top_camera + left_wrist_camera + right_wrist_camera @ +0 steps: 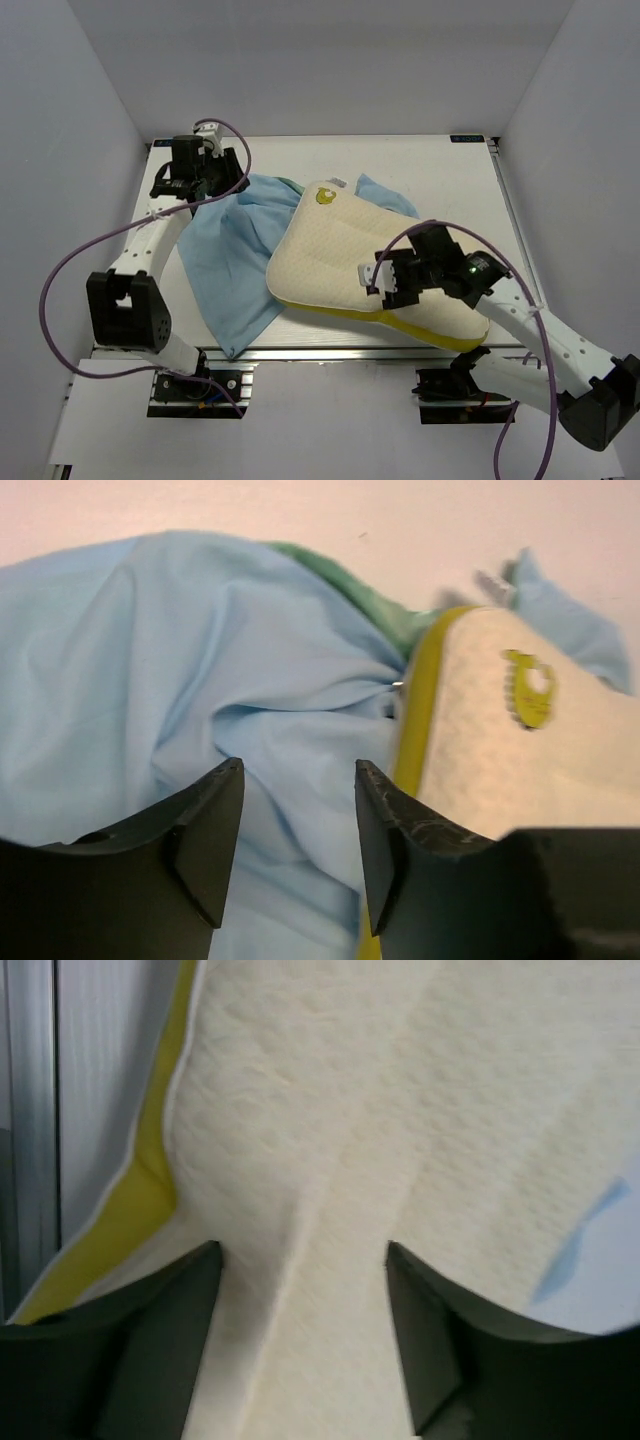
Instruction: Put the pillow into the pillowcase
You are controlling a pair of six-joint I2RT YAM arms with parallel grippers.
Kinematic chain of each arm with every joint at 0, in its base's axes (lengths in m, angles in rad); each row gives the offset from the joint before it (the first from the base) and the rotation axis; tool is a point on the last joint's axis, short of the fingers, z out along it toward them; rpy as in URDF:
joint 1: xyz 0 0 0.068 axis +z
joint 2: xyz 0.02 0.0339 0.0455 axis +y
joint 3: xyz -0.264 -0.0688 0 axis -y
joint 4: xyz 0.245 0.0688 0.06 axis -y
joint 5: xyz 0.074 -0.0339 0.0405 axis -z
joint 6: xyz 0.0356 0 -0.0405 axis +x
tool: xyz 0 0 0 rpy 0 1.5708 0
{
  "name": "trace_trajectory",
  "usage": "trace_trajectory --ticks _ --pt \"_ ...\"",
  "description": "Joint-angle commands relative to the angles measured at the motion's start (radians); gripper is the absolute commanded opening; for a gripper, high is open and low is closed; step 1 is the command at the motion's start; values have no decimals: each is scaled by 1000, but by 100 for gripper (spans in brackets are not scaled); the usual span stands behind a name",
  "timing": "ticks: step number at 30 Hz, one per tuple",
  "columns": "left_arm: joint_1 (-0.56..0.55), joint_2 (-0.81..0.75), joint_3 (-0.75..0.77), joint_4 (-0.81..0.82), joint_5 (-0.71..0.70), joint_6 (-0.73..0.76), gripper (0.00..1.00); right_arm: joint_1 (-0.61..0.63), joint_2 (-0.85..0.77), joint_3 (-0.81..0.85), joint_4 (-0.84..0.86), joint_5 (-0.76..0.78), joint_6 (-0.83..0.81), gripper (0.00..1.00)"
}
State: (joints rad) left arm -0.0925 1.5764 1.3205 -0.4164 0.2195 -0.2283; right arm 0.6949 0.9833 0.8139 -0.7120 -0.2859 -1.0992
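Right gripper (pixel 384 279) jaws wide, over the near part of the pillow (pixel 325 250), which lies mid-table (pixel 440 165), near corner past the front edge. Pillowcase (pixel 228 255) crumpled at its left, blue up. Left gripper (pixel 298 772) wide apart at the far-left fabric.

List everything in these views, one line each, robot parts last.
pillow: 1, cream-white with a yellow side band and a yellow-green corner mark, centre-right of the table, partly on the pillowcase, not inside it
pillowcase: 1, light blue with green showing at its far edge, crumpled, left of the pillow
table: 1, white, under everything
cables: 2, purple, one looping along each arm
arms: 2, white and black, near edge
left hand: 1, black, open over the pillowcase
right hand: 1, black, open over the pillow
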Motion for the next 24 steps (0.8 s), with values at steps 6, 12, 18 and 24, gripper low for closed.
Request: trace_trajectory --ticks 6,12,18,24 --pt "-91 -226 -117 80 151 -23 65 -8 90 367 46 -36 384 79" --pt "-205 -263 -251 94 129 -31 67 -8 231 407 324 46 939 80" --pt "-260 -277 -374 163 136 -52 68 -99 411 502 398 33 1241 80" --pt "-337 -158 -319 186 109 -45 73 -259 371 430 382 5 1245 83"
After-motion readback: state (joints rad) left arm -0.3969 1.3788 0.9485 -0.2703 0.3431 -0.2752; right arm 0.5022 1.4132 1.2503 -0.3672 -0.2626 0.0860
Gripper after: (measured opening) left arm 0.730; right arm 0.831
